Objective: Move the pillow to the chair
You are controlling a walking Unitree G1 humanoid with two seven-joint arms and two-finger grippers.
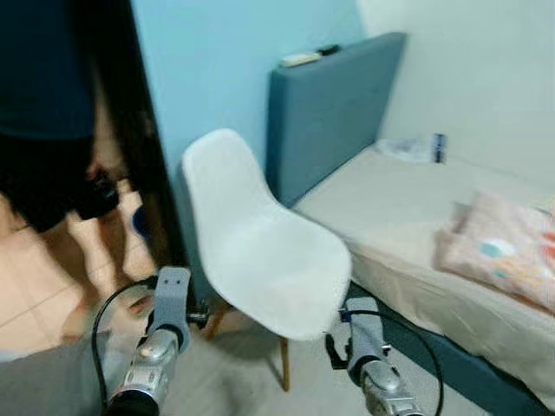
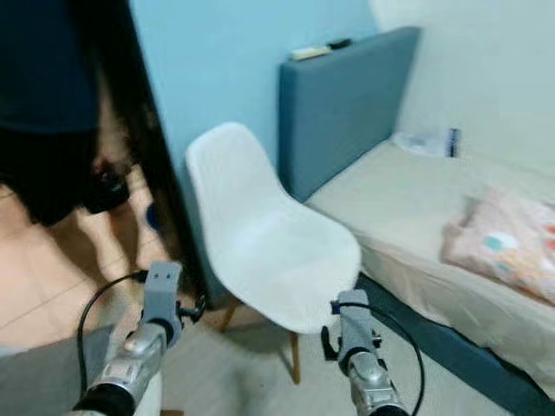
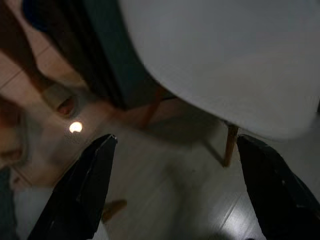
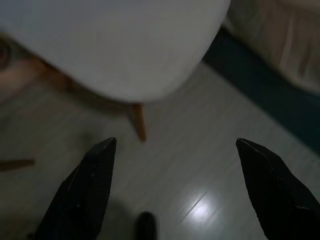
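The patterned pillow [image 1: 507, 247] is lying on the bed [image 1: 390, 212], well apart from both spread, empty pincers, left pincer [image 3: 172, 195] and right pincer [image 4: 175, 192]. The white chair [image 1: 269, 247] is standing between robot and bed, so reaching across is risking a knock; a person [image 1: 52, 121] is standing near the doorway.

White moulded chair [image 1: 264, 247] w/ tan wooden legs [image 1: 284, 364]. Pillow [image 1: 507, 247]: pale pink w/ teal & reddish patches. Mattress [image 1: 390, 208] cream; headboard [image 1: 325, 113] & bed base [image 1: 460, 368] slate blue. Wall [image 1: 217, 61] light blue. Floor [image 4: 200, 165] pale grey planks, peach tiles [image 1: 35, 286] by doorway. Person [image 1: 48, 104] in dark clothes.
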